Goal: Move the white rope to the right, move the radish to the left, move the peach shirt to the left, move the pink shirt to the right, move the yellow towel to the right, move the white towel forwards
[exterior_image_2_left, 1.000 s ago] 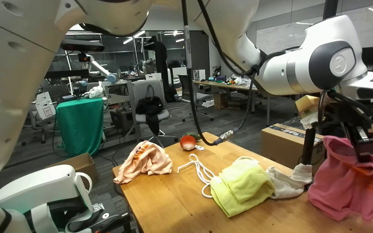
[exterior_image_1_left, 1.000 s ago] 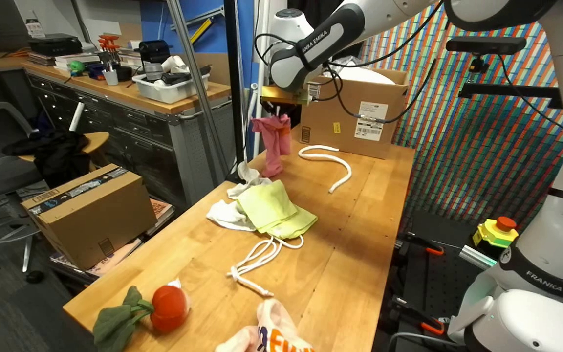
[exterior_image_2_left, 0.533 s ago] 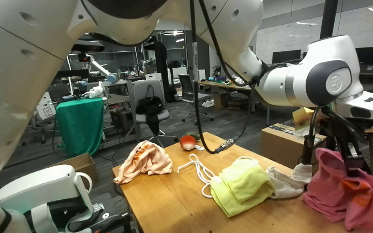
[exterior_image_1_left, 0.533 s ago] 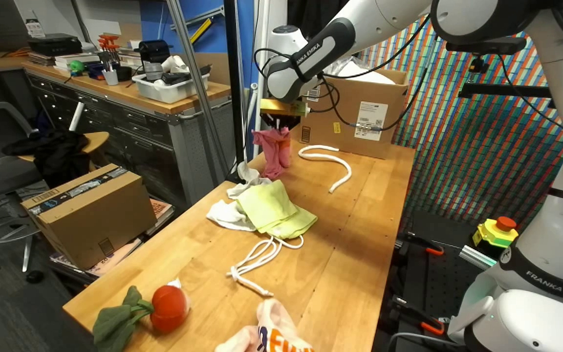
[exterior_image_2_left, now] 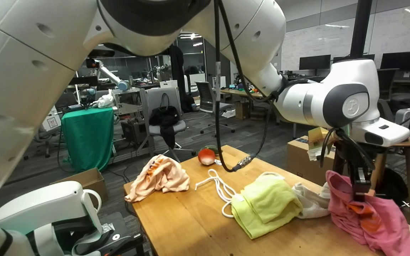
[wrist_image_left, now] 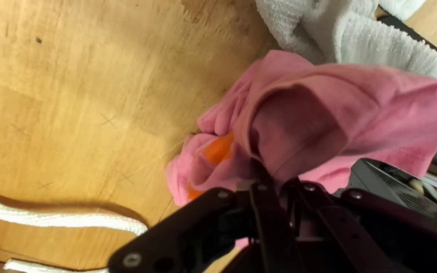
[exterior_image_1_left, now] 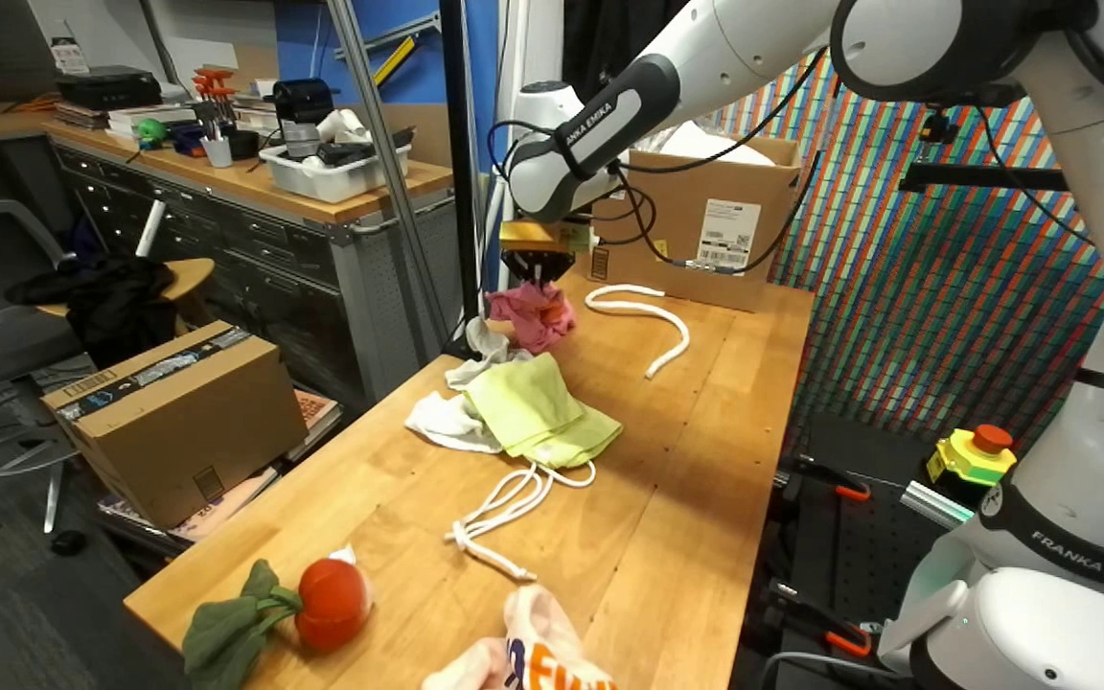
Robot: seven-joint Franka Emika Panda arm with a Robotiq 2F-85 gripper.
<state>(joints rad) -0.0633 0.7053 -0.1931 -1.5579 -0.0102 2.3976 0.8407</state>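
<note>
Across a light-brown wooden table [exterior_image_1_left: 696, 498], a scatter of cloth and rope. Nearest in an exterior view, cut by the lower edge: a crumpled peach cloth shirt [exterior_image_1_left: 538, 632] printed in orange and purple. Off to its left, a round red radish [exterior_image_1_left: 332, 606] with floppy green leaves. Farther along, a knotted white rope [exterior_image_1_left: 481, 528], looped on the wood and running up to a folded lime-yellow towel [exterior_image_1_left: 535, 410]. Partly hidden by that, a bunched white towel [exterior_image_1_left: 453, 424]; hard to tell whether one cloth or two. Farther still, near the table's edge, a crumpled pink cloth shirt [exterior_image_2_left: 386, 220] with an orange print, caught in a black two-finger gripper [exterior_image_1_left: 538, 282]. In the wrist view, pressed nearly tip to tip, with a gathered fold of pink pinched between. Lower down, slumped onto the tabletop in loose folds, near the white towel. Just right of that, a thick S-curved white rope [exterior_image_1_left: 648, 309], flat on the wood. At the far end, a large brown cardboard box [exterior_image_1_left: 681, 201].
</note>
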